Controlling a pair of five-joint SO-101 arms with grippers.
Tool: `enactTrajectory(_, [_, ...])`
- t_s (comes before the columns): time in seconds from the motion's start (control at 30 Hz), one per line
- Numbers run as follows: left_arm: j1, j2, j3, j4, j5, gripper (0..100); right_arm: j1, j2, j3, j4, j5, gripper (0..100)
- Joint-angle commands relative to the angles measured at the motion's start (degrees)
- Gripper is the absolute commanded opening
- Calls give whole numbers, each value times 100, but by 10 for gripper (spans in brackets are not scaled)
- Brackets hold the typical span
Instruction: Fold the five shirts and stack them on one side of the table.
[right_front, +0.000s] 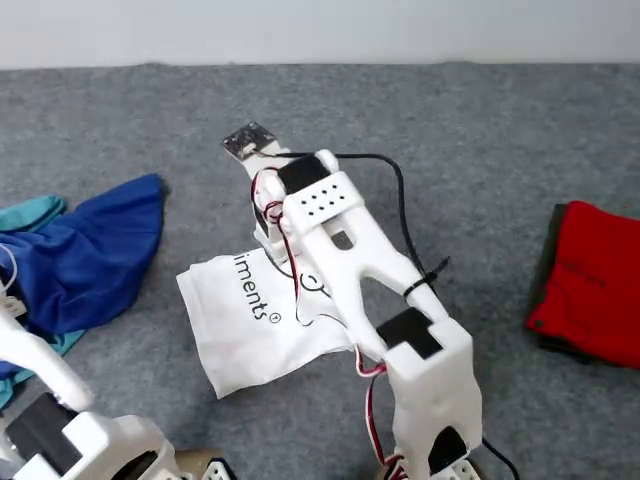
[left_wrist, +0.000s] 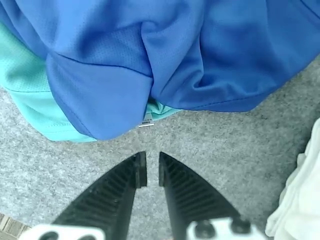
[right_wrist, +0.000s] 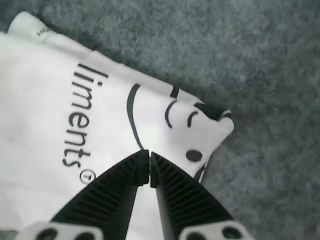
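The right arm (right_front: 400, 330) stretches from the near edge toward the far middle, with its wrist bent downward. The right gripper (right_wrist: 150, 167) points down, its black jaws all but touching. The left arm (right_front: 60, 420) sits low at the near left corner. The left gripper (left_wrist: 148, 170) grips nothing, its tips a thin slit apart.

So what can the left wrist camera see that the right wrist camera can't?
Left wrist view, not the right: a blue shirt lying over a teal shirt, and the left end effector. Right wrist view, not the left: the black print on the white shirt, and the right end effector over that shirt. Both: the grey cover and the white shirt, which is just an edge in the left wrist view.
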Motion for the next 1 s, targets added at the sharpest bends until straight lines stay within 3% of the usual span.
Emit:
enactTrajectory(0.0, [26, -281, -40, -70, -18, 55, 101, 268, -334, -136, 53, 12])
enactTrajectory(0.2, [26, -281, -40, -53, -18, 55, 637, 796, -334, -673, 53, 12])
enactTrajectory(0.37, [26, -281, -40, -44, -18, 55, 822, 787, -343, -497, 53, 10])
enactTrajectory(0.6, [26, -281, -40, -62, -18, 55, 347, 655, -1196, 180, 18, 9])
enactTrajectory(0.8, [26, -281, -40, -53, -35, 55, -242, 470, -1934, 1411, 18, 9])
enactTrajectory(0.97, [18, -281, -48, -70, -26, 55, -576, 268, -1556, 1877, 9, 9])
